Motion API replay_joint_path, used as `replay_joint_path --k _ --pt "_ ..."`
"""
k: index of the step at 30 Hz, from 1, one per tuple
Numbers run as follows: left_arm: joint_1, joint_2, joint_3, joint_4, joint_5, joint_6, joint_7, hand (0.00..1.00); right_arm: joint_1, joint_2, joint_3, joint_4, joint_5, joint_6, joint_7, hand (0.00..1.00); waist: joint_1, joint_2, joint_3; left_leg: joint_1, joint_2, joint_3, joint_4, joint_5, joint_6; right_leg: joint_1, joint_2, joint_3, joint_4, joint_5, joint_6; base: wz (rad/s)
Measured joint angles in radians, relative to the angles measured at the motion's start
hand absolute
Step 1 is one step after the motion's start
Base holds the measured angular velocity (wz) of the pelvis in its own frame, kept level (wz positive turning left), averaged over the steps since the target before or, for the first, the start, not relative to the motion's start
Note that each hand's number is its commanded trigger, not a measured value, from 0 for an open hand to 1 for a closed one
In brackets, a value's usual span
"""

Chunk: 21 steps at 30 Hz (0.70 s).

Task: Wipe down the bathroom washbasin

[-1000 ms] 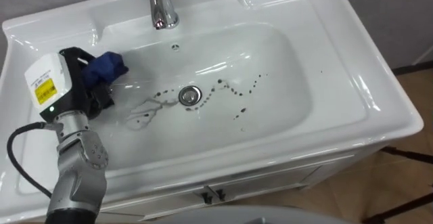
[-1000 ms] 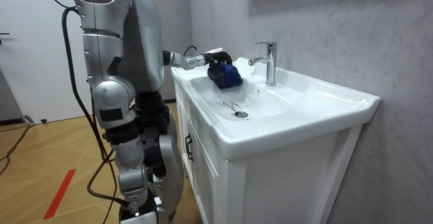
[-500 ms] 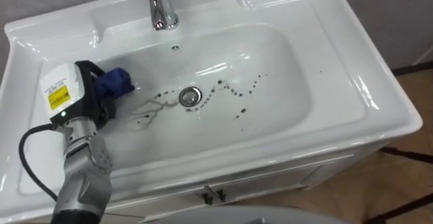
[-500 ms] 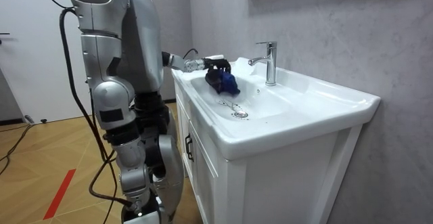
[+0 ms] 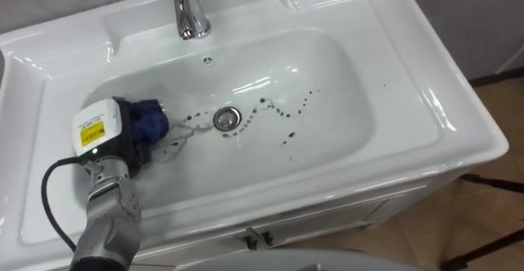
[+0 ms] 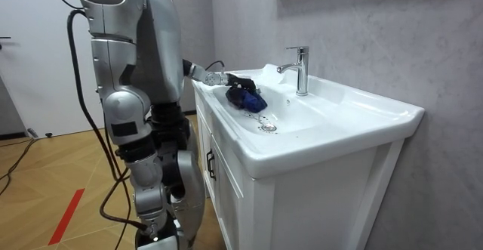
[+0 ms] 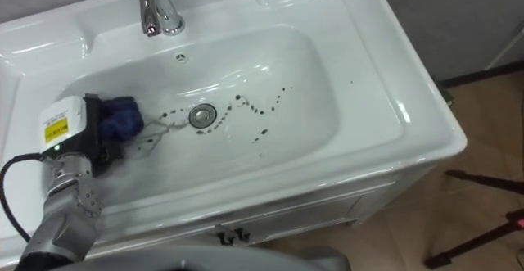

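A white basin (image 5: 409,83) has dark specks (image 5: 282,117) scattered to the right of its drain (image 5: 227,118), and thin smears to the drain's left. My left hand (image 5: 123,140) is down inside the bowl at its left side, fingers curled on a blue cloth (image 5: 152,121). The cloth is still being lowered toward the basin floor, left of the drain. From the side, the room view shows my left hand (image 6: 230,79) with the cloth (image 6: 247,99) low in the bowl. I stand at the front of the vanity.
A chrome faucet (image 5: 187,11) rises at the basin's back edge, with an overflow hole (image 5: 208,60) below it. The white cabinet (image 6: 302,205) carries the basin. A few dark flecks mark the right rim (image 5: 385,83). Wooden floor lies to the right.
My left hand has moved the cloth down from above the left side of the bowl into it, closer to the drain.
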Motion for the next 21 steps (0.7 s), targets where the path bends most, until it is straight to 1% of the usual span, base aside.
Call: replay_joint_path --k 4,6,8,10,14,16,19,21 --pt "-0.005 0.0 -0.007 0.002 0.0 0.003 -0.028 1.0 0.0 0.0 0.001 -0.007 0.002 0.0 -0.002 0.0 -0.002 0.0 0.0001 -0.001 0.0 0.002 0.0 0.0 0.0 -0.001 0.0 0.0 0.0 0.0 0.0 0.0" --pt "-0.008 0.005 -0.028 0.003 0.001 0.017 -0.047 1.0 0.0 0.0 0.001 -0.006 0.002 0.003 -0.009 0.0 -0.004 0.0 -0.0001 -0.001 0.0 0.001 0.0 0.0 0.0 -0.001 0.0 0.001 -0.001 0.0 0.0 0.0" --pt "-0.009 0.009 -0.037 0.004 0.002 0.025 -0.063 1.0 0.001 0.0 0.001 -0.002 0.007 0.007 -0.013 0.0 -0.014 0.001 -0.0002 0.0 0.0 0.001 0.0 0.0 0.0 -0.001 0.0 0.001 -0.001 0.0 0.0 0.0" --pt "-0.014 0.016 -0.046 0.017 0.009 0.026 -0.072 1.0 -0.001 0.001 0.0 -0.004 0.006 0.01 -0.02 0.0 -0.018 0.001 -0.0001 0.0 0.0 0.001 0.0 0.0 0.0 -0.001 0.001 0.003 -0.001 0.0 0.0 -0.02" --pt "-0.024 0.017 -0.047 0.032 0.006 0.03 -0.095 1.0 -0.001 0.0 -0.001 -0.005 0.006 0.011 -0.022 0.0 -0.026 0.001 -0.0001 0.002 0.0 0.007 0.0 0.0 0.0 -0.002 0.001 0.01 -0.001 0.0 0.0 -0.03" --pt "-0.037 0.019 -0.049 0.056 -0.005 0.029 -0.095 1.0 -0.001 0.0 -0.001 -0.005 0.007 0.011 -0.023 0.0 -0.025 0.0 0.0001 0.004 0.0 0.008 -0.001 0.0 0.0 -0.001 0.002 0.014 -0.001 0.0 0.0 -0.07" --pt "-0.082 0.019 -0.056 0.132 -0.046 0.021 -0.091 1.0 0.0 0.001 -0.001 -0.007 0.009 0.011 -0.032 0.0 -0.025 0.0 0.0003 0.021 0.0 0.011 -0.003 0.0 0.0 0.014 0.004 0.023 -0.002 0.0 0.0 -0.11" --pt "-0.11 0.018 -0.057 0.182 -0.07 0.019 -0.091 1.0 0.0 0.001 -0.002 -0.021 0.009 0.01 -0.032 0.0 -0.024 0.001 0.0001 0.032 0.001 0.019 -0.003 0.0 0.0 0.018 0.007 0.039 -0.001 0.0 0.0 -0.19"
